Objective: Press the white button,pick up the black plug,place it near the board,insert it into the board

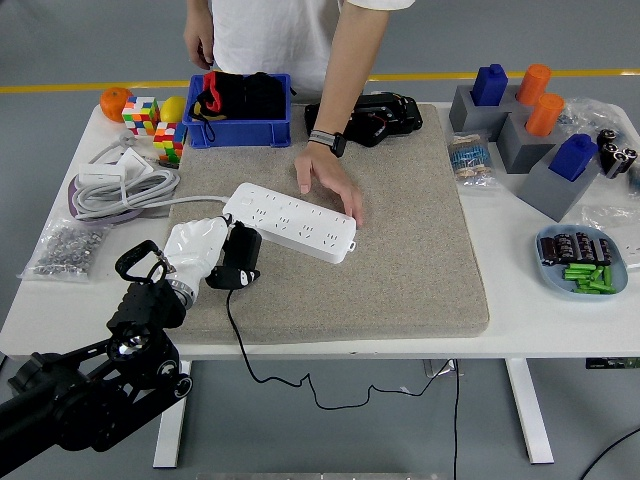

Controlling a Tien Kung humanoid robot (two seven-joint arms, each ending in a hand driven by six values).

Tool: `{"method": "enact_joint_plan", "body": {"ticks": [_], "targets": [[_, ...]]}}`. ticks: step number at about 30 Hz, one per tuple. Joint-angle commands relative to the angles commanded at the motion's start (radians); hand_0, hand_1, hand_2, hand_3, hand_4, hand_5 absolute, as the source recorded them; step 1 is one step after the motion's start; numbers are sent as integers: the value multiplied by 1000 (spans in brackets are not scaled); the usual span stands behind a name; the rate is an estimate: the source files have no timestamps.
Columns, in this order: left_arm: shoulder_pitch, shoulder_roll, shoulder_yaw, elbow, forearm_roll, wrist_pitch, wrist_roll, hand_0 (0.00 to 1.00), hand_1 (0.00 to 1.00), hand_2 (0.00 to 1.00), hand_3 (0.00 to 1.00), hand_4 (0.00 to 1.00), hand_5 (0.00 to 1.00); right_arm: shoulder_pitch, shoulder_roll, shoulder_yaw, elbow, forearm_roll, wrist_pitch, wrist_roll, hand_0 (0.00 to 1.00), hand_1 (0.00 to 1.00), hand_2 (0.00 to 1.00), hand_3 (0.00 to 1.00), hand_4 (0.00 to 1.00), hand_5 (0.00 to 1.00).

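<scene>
Left hand is seen at the mat's left edge, black fingers clamped on the plug. Plug is held just off the board's left end, cable hung over the mat's front edge. Board lies diagonally on the mat's left half. A person's hand is laid flat against the board's far right edge, fingers together. Right hand is not seen.

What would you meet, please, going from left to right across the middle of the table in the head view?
Bag of small metal parts → robot hand → black plug → white power strip → bare grey mat → blue tray of green parts.
</scene>
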Motion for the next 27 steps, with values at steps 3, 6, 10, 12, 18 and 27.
{"method": "enact_joint_plan", "body": {"ticks": [3,6,10,12,18,27], "targets": [[-7,16,-5,-13,-10,7,-20,153,289,275,422,590,2,1,0,1,0,1,-1,2,741,707,685,623,690,370],[-25,34,-15,-29,-25,15,-47,153,289,275,422,590,2,1,-2,2,-1,1,-3,3,741,707,685,623,690,370],[-52,39,-16,-15,-46,20,-75,151,281,271,419,573,2,2,-1,1,-1,1,-4,4,740,707,686,620,689,372],[-73,39,-5,0,-54,17,-82,151,281,271,419,573,2,3,-1,0,0,2,-4,5,740,707,686,620,689,372],[-146,28,61,47,-83,9,-96,149,271,268,418,569,2,5,-2,-3,0,4,-4,5,741,706,684,620,688,371],[-221,16,164,121,-109,-5,-114,148,269,267,415,572,2,7,-4,-3,-1,5,-4,4,738,705,683,618,688,368]]}}
